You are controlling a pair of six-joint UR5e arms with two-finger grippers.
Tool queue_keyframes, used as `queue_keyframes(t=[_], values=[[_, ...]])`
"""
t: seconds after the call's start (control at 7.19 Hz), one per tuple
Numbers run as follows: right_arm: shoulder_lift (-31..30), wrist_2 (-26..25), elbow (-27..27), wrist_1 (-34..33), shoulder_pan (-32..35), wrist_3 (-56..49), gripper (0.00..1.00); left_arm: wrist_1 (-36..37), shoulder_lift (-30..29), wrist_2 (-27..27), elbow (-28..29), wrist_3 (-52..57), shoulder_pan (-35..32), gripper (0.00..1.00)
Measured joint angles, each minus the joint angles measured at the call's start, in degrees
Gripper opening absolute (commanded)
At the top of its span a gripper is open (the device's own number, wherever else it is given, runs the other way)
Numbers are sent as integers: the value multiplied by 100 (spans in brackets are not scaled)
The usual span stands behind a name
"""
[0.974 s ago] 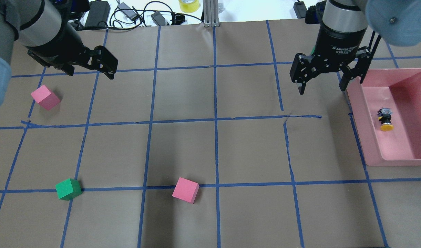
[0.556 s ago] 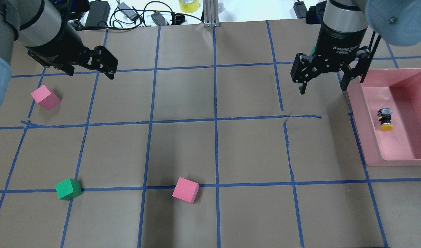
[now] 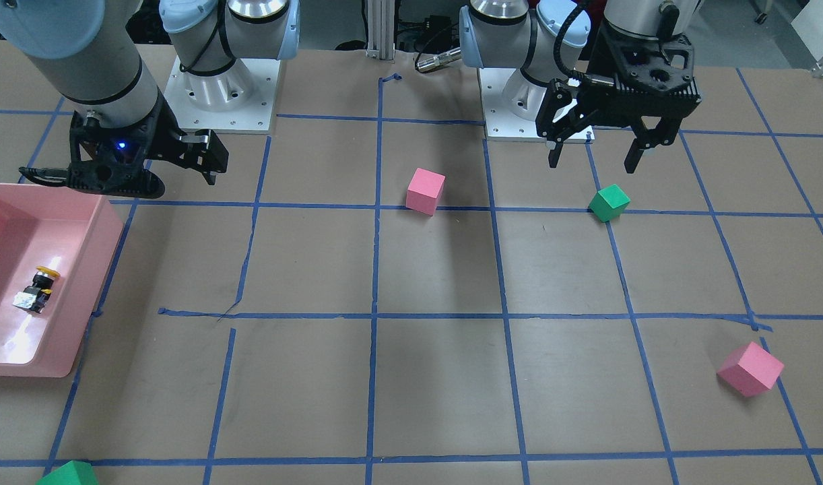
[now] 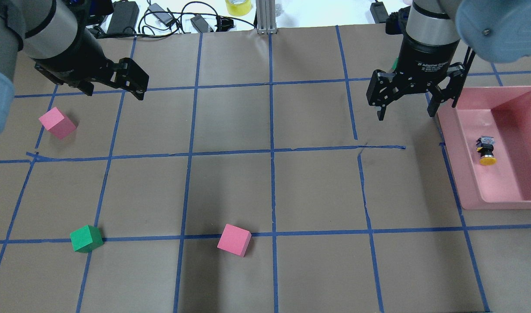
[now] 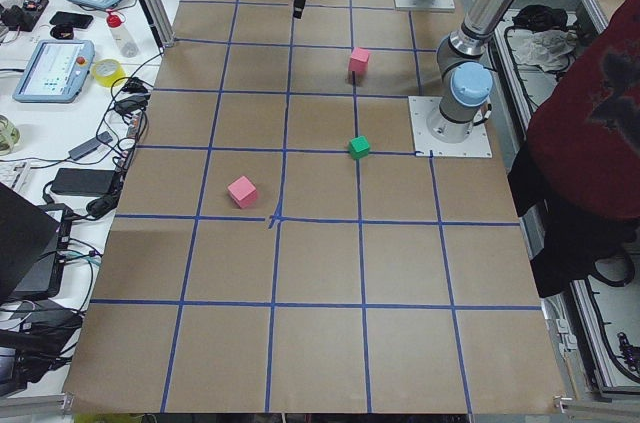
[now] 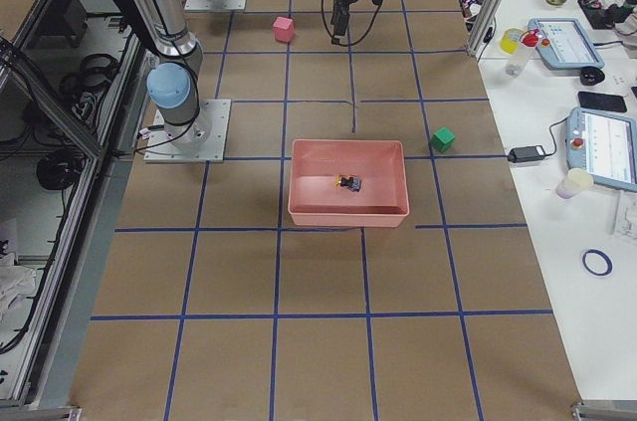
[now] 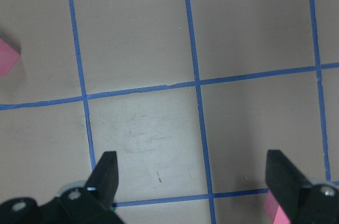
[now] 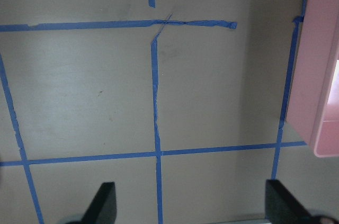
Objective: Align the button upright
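The button lies on its side inside the pink bin, its yellow cap toward the robot and its silvery base away; it also shows in the front view and the right-side view. My right gripper is open and empty, hanging above the table just left of the bin's far corner; it shows in the front view too. Its wrist view shows the open right gripper and the bin's edge, not the button. My left gripper is open and empty at the far left.
A pink cube lies below the left gripper, a green cube and another pink cube lie near the robot's side. A further green cube sits at the operators' edge. Cables and chargers lie beyond the table's far edge.
My right gripper has shifted very slightly away from the robot, still open. The left gripper, button and cubes have not moved.
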Motion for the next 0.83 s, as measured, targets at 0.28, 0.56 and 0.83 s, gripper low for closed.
queue_keyframes(t=[0.28,0.56,0.83], values=[[0,-11,9,-70,-82,-18,100,0,0,6,0,0,0,100],[-4,-15,11,-305,-552,-205,100,0,0,8,0,0,0,100],[0,46,43,-355,-1465,-1120,100,0,0,9,0,0,0,100]])
